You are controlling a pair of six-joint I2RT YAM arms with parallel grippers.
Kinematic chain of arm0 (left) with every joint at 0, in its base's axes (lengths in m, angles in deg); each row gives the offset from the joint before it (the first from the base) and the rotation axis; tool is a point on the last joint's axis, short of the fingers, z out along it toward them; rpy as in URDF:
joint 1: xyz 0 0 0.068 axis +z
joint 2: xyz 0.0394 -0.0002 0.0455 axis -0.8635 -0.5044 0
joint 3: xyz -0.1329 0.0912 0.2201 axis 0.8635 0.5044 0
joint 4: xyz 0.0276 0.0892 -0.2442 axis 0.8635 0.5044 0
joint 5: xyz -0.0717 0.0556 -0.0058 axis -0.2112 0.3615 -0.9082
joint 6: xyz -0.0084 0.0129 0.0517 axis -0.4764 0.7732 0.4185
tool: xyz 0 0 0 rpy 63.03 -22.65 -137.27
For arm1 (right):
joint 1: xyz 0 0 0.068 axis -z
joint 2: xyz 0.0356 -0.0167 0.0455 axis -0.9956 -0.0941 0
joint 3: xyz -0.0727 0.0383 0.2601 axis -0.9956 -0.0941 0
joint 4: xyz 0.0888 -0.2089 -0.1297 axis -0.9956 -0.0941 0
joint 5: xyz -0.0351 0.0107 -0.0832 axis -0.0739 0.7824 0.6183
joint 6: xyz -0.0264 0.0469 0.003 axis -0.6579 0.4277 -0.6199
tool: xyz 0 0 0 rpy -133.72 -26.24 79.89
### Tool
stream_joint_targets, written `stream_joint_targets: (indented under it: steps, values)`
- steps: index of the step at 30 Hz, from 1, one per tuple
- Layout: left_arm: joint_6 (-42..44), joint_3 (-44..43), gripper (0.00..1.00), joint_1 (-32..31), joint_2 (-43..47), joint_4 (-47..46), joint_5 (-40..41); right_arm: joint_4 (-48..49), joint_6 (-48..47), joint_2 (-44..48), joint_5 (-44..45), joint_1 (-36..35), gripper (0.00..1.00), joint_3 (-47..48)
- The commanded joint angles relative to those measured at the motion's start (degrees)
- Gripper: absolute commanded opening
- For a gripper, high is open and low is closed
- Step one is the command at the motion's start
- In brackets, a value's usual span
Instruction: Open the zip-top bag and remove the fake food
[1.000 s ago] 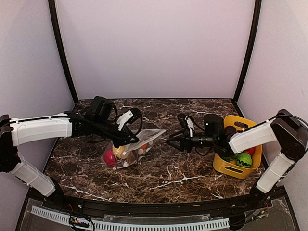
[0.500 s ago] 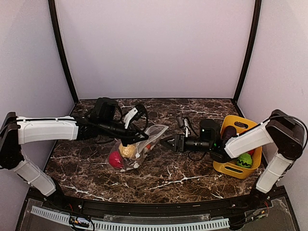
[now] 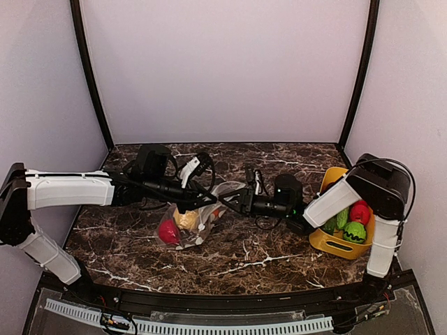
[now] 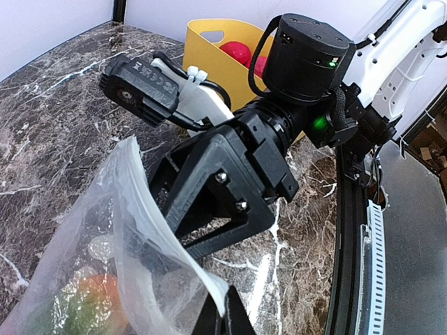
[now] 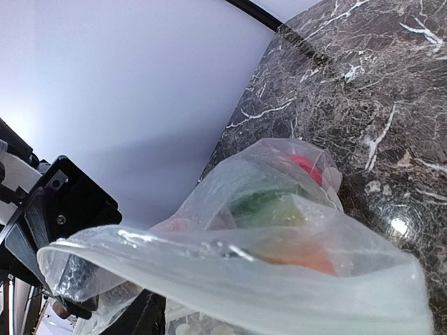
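Note:
The zip-top bag (image 3: 199, 213) lies mid-table, clear with white dots, its mouth raised toward the right. My left gripper (image 3: 187, 204) is shut on the bag's zip strip, which is pinched between its fingertips (image 4: 225, 317). Through the film I see the fake food: a red fruit (image 3: 167, 232) and a yellow-orange one (image 3: 185, 220), plus something green (image 5: 269, 206). My right gripper (image 3: 232, 201) is at the bag's mouth with its black fingers (image 4: 202, 244) spread apart and their tips hidden behind the film. In the right wrist view the bag's lip (image 5: 209, 258) stretches across the frame.
A yellow bin (image 3: 334, 244) stands at the right edge of the marble table and holds red (image 3: 360, 211) and green (image 3: 354, 232) toys. The right arm's elbow rises beside it. Purple walls and black posts close in the back and both sides.
My right gripper has moved slightly left from just right of the bag's mouth to the mouth itself, opening a little. My left gripper has shifted slightly right with the bag still pinched.

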Motion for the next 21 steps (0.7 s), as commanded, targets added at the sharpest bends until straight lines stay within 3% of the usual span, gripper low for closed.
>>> stream_joint_targets:
  steps: [1,10,17,19,21]
  values:
    - [0.18,1.07,0.01,-0.28,1.39,-1.29,-0.75,5.17,3.95,-2.96,-0.97,-0.96,0.48,3.10]
    - [0.67,1.19,0.01,-0.33,1.15,-1.64,-0.61,5.44,6.75,-6.29,-1.18,-1.41,0.41,5.90]
    - [1.66,1.24,0.01,-0.34,1.66,-0.44,3.64,4.68,8.20,-3.67,-2.53,-1.34,0.07,3.69]
    - [1.78,0.91,0.01,-0.34,1.44,0.73,4.89,2.22,7.91,-0.72,-3.30,-1.21,0.00,1.42]
    - [3.01,0.29,0.01,-0.35,1.15,2.11,6.07,-2.81,5.89,3.58,-3.85,-0.96,0.00,-0.98]
